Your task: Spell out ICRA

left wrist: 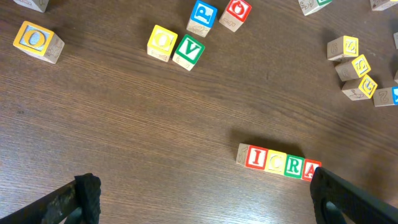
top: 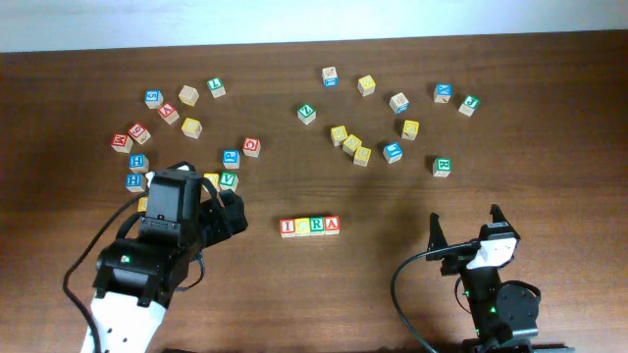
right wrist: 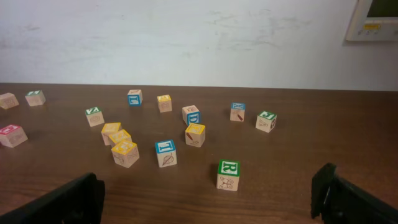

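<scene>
The four cubes stand touching in a row on the brown table: red I [top: 287, 227], yellow C [top: 302, 226], green R [top: 317, 226], red A [top: 332, 226]. The left wrist view shows the same row: I [left wrist: 255, 157], C [left wrist: 275, 162], R [left wrist: 293, 165], A [left wrist: 310, 169], the A partly behind my right finger. My left gripper [top: 229, 210] [left wrist: 202, 196] is open and empty, just left of the row. My right gripper [top: 465, 226] [right wrist: 208, 193] is open and empty, to the right of the row, facing the far cubes.
Loose letter cubes lie scattered across the far half of the table. A yellow O [left wrist: 161, 42] and a green V [left wrist: 188, 51] sit close to my left gripper. Another green R cube [right wrist: 228, 175] [top: 443, 166] stands ahead of my right gripper.
</scene>
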